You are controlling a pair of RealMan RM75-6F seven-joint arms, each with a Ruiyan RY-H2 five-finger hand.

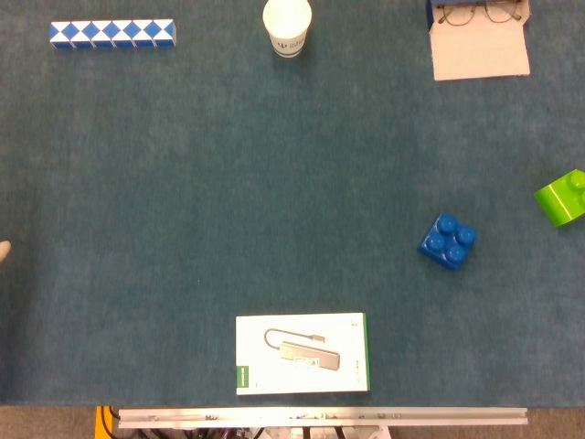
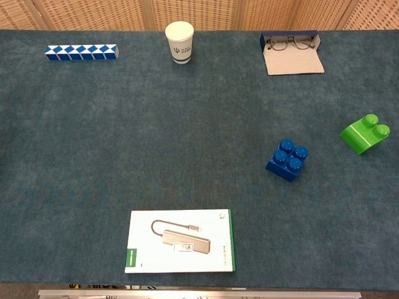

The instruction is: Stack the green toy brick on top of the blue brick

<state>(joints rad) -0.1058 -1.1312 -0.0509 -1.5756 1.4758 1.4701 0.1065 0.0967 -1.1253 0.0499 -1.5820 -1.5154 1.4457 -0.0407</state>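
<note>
The green toy brick [image 1: 562, 197] [image 2: 364, 133] lies tilted on the blue-green cloth at the far right, cut by the frame edge in the head view. The blue brick [image 1: 448, 241] [image 2: 287, 160] sits studs-up to its left and slightly nearer, apart from it. A small pale tip [image 1: 4, 249] pokes in at the left edge of the head view; it looks like part of my left hand, and too little shows to tell how it is held. The chest view shows no hand. My right hand appears in neither view.
A white product box [image 1: 303, 354] [image 2: 181, 241] lies at the near centre. At the far side stand a paper cup [image 1: 287, 26] [image 2: 179, 42], a blue-and-white snake puzzle [image 1: 111, 33] [image 2: 81, 52] and a case holding glasses [image 1: 479, 37] [image 2: 292, 51].
</note>
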